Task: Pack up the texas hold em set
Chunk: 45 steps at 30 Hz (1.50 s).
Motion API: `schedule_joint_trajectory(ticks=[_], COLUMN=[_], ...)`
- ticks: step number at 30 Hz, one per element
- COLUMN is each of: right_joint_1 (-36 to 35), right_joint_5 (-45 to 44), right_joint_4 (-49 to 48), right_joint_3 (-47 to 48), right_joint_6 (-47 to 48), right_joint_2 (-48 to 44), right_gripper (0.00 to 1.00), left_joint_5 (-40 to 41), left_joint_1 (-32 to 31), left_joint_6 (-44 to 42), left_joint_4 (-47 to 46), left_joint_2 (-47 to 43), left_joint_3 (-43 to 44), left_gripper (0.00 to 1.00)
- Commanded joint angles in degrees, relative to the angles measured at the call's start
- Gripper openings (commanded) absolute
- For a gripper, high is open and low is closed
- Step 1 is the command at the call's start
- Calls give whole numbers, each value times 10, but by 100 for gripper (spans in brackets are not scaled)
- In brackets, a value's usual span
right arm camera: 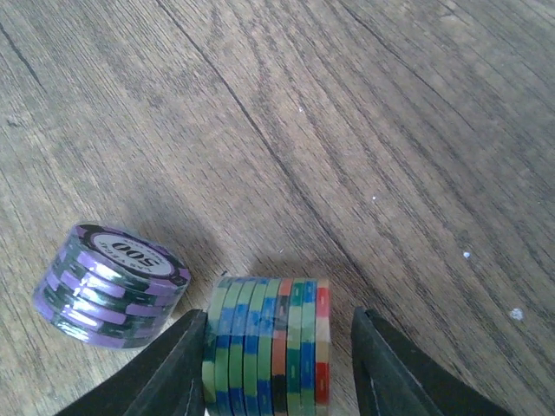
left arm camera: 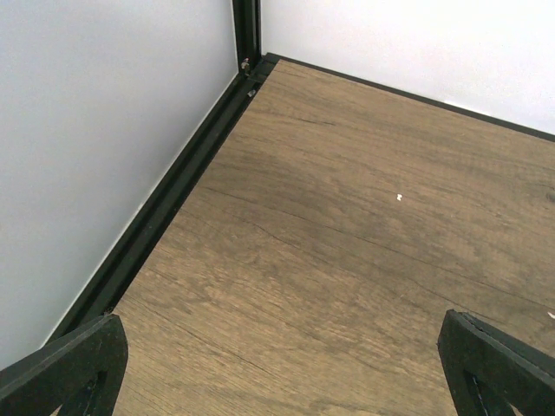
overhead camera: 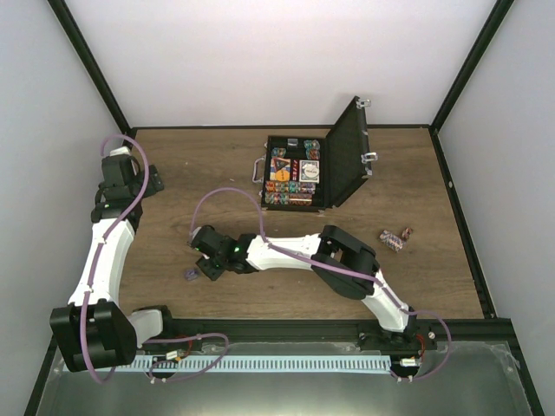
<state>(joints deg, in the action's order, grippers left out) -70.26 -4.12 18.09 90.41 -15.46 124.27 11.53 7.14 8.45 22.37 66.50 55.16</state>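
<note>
— Where is the right gripper [right arm camera: 276,368] sitting?
— Low over the counter [right arm camera: 390,130], its jaws standing either side of the multicoloured chip stack [right arm camera: 264,342]. That stack is lying on its edge, its long axis running straight from one finger to the other. One finger is touching the green end. At the red end a sliver of gap is showing, so nothing is clamped yet.
— Anything crowding it?
— The purple stack [right arm camera: 108,286] is lying on its edge just outside the touching finger. I'm judging that a sideways lift could nudge it, so straight up is looking safer.
— And the briefcase [overhead camera: 268,178]?
— It's lying open farther back and to the right of those jaws, with the lid [overhead camera: 349,156] standing up on its right side and the trays mostly filled. Bare counter is lying between, so the carry is looking unobstructed. More loose chips [overhead camera: 395,238] are lying near the right arm's elbow.
— The left gripper [left arm camera: 282,368]?
— Its jaws are spread wide, holding nothing, facing the wall [left arm camera: 104,173] corner, well apart from everything. The right arm is plainly nearer.
</note>
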Motion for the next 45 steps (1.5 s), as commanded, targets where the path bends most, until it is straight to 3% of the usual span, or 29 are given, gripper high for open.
schedule_joint_trajectory(ticks=[1,7,13,19,23,27,45], right_joint_1=[-2,-2,32,201,324,397,420], right_joint_5=[-14,-15,-24,-69,-75,-73,-97], right_joint_4=[11,10,8,22,34,55,92], right_joint_3=[26,23,-9,-80,-124,-138,-160], right_joint_6=[0,1,-19,-32,-34,-49,-101], right_joint_2=[13,8,-57,-172,-203,-212,-192], right_gripper=[42,24,21,22,22,22,21], left_joint_5=[3,5,11,8,7,8,5], left_joint_1=[1,1,1,1,1,1,1], left_joint_6=[-7,-7,-8,-8,-7,-7,-7], left_joint_4=[-8,-8,-8,-8,-8,-8,-9], left_joint_2=[-8,-9,-12,-14,-14,-14,-9], left_joint_3=[-3,-3,-4,-4,-4,-4,-4], left_gripper=[100,100,100,100,100,100,100])
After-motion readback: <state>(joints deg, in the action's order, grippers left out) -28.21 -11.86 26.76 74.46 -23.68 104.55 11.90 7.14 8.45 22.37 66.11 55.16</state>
